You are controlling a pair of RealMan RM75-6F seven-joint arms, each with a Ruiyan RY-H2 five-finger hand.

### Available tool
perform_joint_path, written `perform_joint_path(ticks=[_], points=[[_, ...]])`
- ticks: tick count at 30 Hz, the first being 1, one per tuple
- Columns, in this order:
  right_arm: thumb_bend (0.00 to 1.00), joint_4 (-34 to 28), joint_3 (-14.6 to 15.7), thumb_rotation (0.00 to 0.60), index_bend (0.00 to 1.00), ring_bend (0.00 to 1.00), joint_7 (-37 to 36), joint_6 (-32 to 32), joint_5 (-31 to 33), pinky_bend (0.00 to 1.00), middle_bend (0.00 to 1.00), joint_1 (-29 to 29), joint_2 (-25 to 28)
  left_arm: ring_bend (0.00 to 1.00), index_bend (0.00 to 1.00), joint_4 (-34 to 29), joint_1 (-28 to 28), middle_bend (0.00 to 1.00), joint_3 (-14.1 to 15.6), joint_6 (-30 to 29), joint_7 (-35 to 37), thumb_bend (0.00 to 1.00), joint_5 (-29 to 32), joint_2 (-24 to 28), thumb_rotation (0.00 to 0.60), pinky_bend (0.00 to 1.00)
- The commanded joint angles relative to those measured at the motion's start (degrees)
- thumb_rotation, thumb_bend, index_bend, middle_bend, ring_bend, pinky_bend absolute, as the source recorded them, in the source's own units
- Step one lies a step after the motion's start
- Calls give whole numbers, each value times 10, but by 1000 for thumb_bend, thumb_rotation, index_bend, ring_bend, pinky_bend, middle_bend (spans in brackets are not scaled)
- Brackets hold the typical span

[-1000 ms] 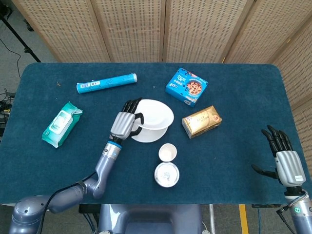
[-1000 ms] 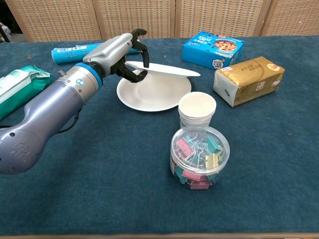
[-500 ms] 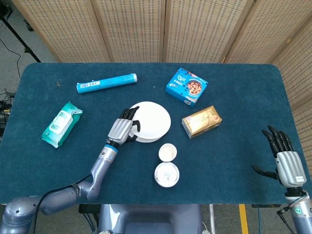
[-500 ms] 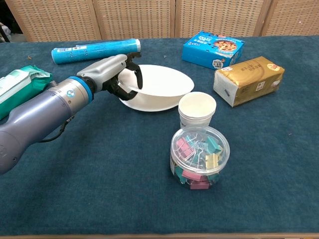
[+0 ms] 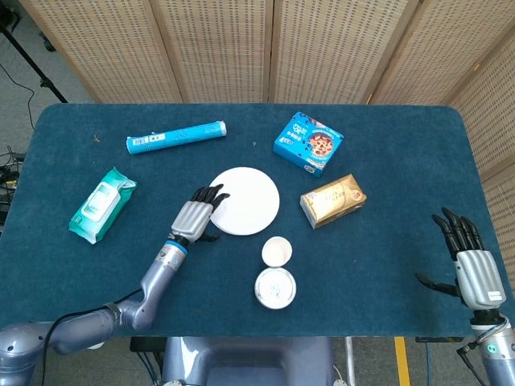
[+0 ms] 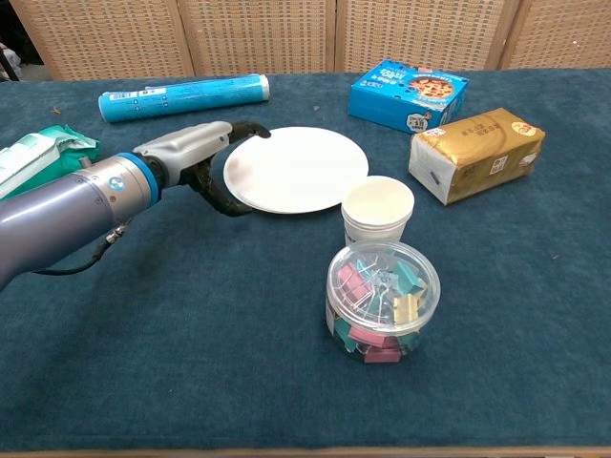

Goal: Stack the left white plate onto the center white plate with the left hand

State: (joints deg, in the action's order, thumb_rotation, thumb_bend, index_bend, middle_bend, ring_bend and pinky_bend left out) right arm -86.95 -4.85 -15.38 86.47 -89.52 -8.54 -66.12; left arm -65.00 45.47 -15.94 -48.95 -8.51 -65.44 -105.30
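Chest view: left hand open, fingers spread at the rim of the smooth round white plate stack, just to its left, holding nothing. Right hand open, far off. Labels unreadable.

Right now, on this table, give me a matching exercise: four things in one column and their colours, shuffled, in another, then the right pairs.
Things:
1. tube
2. wipes pack
3. plate
4. box beside the cup

Colours:
A. white
B. gold
C. blue
D. green

Pairs: 1-C, 2-D, 3-A, 4-B
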Motion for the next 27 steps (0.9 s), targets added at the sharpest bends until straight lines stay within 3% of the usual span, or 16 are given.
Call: perform_joint_path(ticks=[1,10,16,21,27], points=[[0,-1,0,600,0,0,1,-1,1,0,0,0,0,0,13,-19,-2,0,6,7,-4,144,5,19,524,0],[0,-4,0,600,0,0,1,2,1,0,0,2,3,0,0,-60,-20,0,19,-24,11,101,-18,60,513,0],[0,-6,1,600,0,0,3,5,-3,0,0,4,4,0,0,-139,-69,0,40,-96,16,101,-60,148,525,0],[0,-9,1,600,0,0,9,12,-8,0,0,6,4,0,0,-198,-123,0,69,-152,5,101,-78,233,576,0],[0,-4,-4,600,0,0,44,34,-16,0,0,10,-3,0,0,-218,-201,0,110,-237,81,92,-129,304,578,0]])
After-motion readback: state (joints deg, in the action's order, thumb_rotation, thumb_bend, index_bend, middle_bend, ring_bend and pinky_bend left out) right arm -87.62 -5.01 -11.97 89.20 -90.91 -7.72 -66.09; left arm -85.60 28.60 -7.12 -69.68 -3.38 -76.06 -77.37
